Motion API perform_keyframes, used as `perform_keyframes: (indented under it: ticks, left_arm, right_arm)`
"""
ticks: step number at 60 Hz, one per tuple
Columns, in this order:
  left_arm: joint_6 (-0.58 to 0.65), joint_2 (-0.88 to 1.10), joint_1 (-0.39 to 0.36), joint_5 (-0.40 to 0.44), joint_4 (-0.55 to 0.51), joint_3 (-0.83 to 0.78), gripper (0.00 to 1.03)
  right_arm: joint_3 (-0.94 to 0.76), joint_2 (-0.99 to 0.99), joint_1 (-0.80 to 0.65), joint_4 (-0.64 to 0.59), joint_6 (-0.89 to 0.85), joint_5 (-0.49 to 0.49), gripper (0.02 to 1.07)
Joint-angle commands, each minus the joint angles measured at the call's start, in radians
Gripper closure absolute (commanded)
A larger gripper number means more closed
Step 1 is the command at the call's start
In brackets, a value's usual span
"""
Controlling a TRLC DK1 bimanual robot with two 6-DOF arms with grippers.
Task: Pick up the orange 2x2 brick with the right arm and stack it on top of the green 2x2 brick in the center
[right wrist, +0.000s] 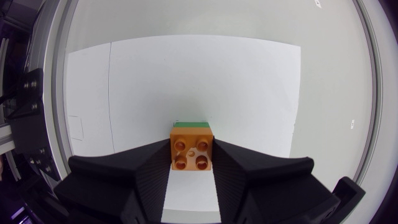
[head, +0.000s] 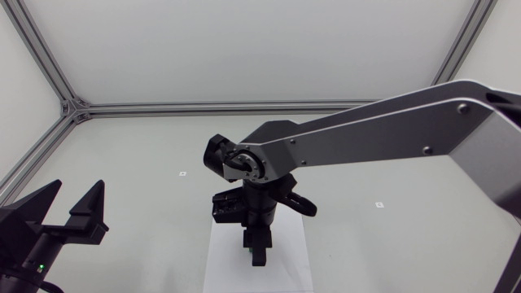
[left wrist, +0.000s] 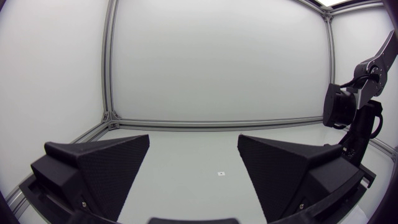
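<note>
The right hand [right wrist: 191,163] pinches the orange 2x2 brick [right wrist: 191,154] from both sides, directly over the green 2x2 brick [right wrist: 191,124] (only its far edge shows). Both are above a white sheet [head: 218,262] on the tabletop [head: 146,163], lower centre of the head view. At lower left, the left hand [head: 75,208] is spread.

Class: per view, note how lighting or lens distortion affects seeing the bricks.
Head view: even light, but the right arm covers the bricks. Right wrist view: fisheye curves the table rim; orange brick evenly lit, green brick a sliver. Left wrist view: fisheye enlarges the left gripper; no bricks.
</note>
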Motion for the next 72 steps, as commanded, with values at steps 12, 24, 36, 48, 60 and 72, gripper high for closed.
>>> perform_keyframes:
  ticks: [12, 24, 36, 48, 60, 72]
  left_arm:
    - [0.013, -0.008, 0.002, 0.004, -0.015, -0.041, 0.04]
    - [0.013, -0.008, 0.002, 0.004, -0.015, -0.041, 0.04]
    - [0.013, -0.008, 0.002, 0.004, -0.015, -0.041, 0.04]
    - [0.013, -0.008, 0.002, 0.004, -0.015, -0.041, 0.04]
    - [0.013, -0.008, 0.002, 0.004, -0.015, -0.041, 0.04]
    - [0.013, -0.008, 0.002, 0.004, -0.015, -0.041, 0.04]
  right_arm:
    - [-0.034, 0.060, 0.010, -0.050, -0.004, 0.013, 0.70]
    - [-0.026, 0.060, 0.016, -0.055, 0.004, 0.016, 0.67]
    - [-0.023, 0.060, 0.016, -0.053, 0.005, 0.017, 0.63]
    - [-0.017, 0.055, 0.019, -0.047, 0.010, 0.017, 0.61]
    - [-0.017, 0.061, 0.023, -0.037, 0.010, 0.017, 0.62]
    - [-0.016, 0.060, 0.027, -0.030, 0.010, 0.017, 0.62]
